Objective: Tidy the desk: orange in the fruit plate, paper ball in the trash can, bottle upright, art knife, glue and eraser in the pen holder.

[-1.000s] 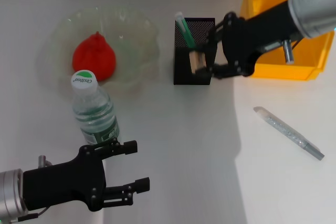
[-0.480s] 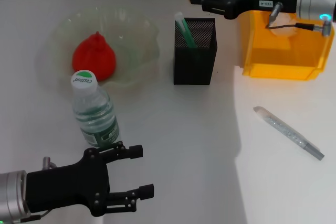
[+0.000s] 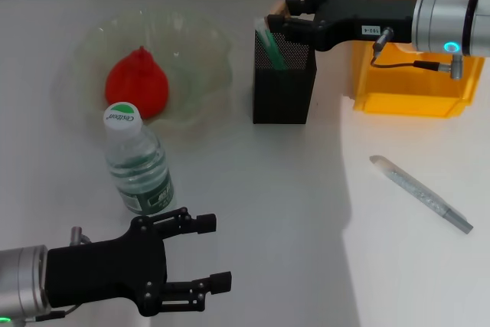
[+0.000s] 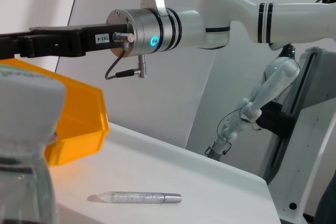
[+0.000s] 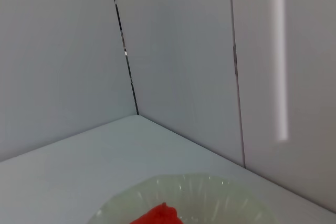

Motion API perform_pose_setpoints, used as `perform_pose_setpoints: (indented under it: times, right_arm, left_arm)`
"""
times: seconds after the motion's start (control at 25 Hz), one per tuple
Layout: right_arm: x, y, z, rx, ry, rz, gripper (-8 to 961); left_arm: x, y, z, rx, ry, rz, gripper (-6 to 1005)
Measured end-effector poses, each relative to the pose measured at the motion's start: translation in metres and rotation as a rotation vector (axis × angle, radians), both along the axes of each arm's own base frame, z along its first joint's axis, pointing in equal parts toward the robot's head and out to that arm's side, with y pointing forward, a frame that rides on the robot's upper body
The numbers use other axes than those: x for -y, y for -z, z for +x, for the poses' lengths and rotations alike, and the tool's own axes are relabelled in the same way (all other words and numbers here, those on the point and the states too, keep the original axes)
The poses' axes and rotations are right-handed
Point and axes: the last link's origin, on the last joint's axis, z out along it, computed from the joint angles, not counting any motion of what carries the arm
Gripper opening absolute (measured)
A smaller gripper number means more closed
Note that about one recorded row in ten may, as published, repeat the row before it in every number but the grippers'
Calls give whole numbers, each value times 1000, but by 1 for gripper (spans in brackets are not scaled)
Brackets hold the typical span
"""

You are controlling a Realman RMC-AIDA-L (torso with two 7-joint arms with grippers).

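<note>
Now, right gripper [image 3: 277, 19]: over the pen holder [image 3: 284, 86], clamped on a tan eraser [image 3: 275, 11].
Left gripper [image 3: 200, 254]: spread wide, holding nothing, low near the upright bottle [image 3: 138, 162].
Orange [image 3: 138, 82]: red fruit lying in the fruit plate [image 3: 199, 59].
Art knife [image 3: 421, 194]: flat on the desk, near the yellow trash can [image 3: 409, 93].

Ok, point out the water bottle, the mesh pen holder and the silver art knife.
water bottle [image 3: 140, 170], head view, on its green label.
mesh pen holder [image 3: 284, 86], head view, on its front wall.
silver art knife [image 3: 423, 195], head view, at the middle of its handle; also in the left wrist view [image 4: 137, 198].
</note>
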Motion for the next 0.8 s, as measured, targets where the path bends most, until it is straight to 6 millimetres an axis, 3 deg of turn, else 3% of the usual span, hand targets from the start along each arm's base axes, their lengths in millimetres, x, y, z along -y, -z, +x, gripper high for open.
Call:
perform_pose_setpoints:
  times: [0.36, 0.52, 0.8]
  right_arm:
    - [4, -5, 4, -18, 15, 5, 494]
    - [6, -9, 2, -40, 12, -1, 551]
    - [19, -52, -8, 33, 41, -1, 564]
  left_arm:
    - [1, -2, 0, -4, 13, -13, 842]
    - [1, -2, 0, -7, 14, -16, 842]
    - [3, -2, -1, -5, 8, -14, 842]
